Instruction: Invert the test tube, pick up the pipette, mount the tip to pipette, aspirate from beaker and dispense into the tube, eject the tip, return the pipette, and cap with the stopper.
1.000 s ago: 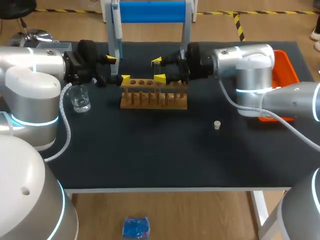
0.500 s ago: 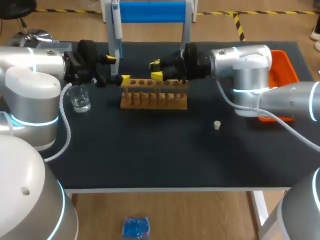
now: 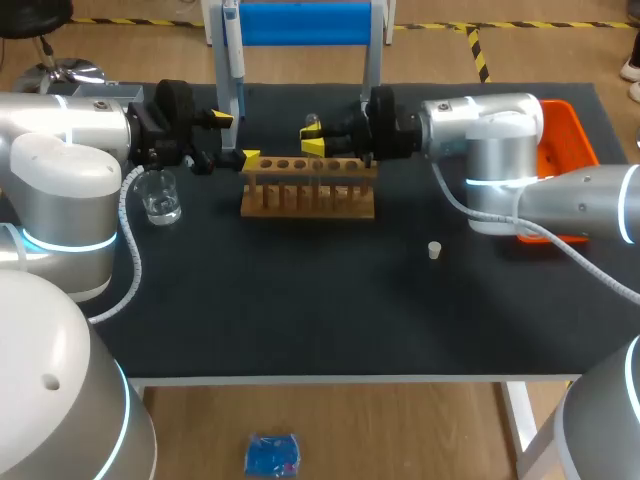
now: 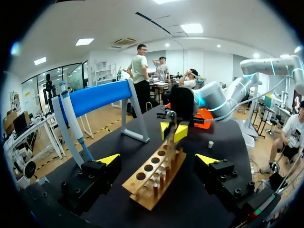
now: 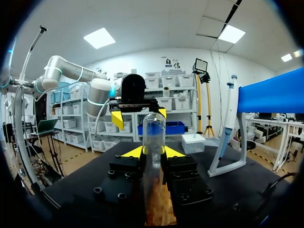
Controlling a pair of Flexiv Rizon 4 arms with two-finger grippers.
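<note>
You're barely getting started: your right gripper [image 3: 312, 143] is clamping the test tube [image 5: 153, 142] above the rack [image 3: 308, 195] near the table's [image 3: 300, 300] far edge, while your left gripper [image 3: 236, 138] is sitting wide open at the rack's left end. The pipette [image 3: 232, 45] is hanging on its stand [image 3: 300, 22], and the stopper [image 3: 434, 250] is lying toward the right edge.

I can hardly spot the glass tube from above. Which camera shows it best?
The right wrist view: the tube stands upright and close, pinched between the yellow tips of the right gripper. The head view shows only a tiny glint above the rack; the left wrist view shows it small, at the rack's far end.
</note>
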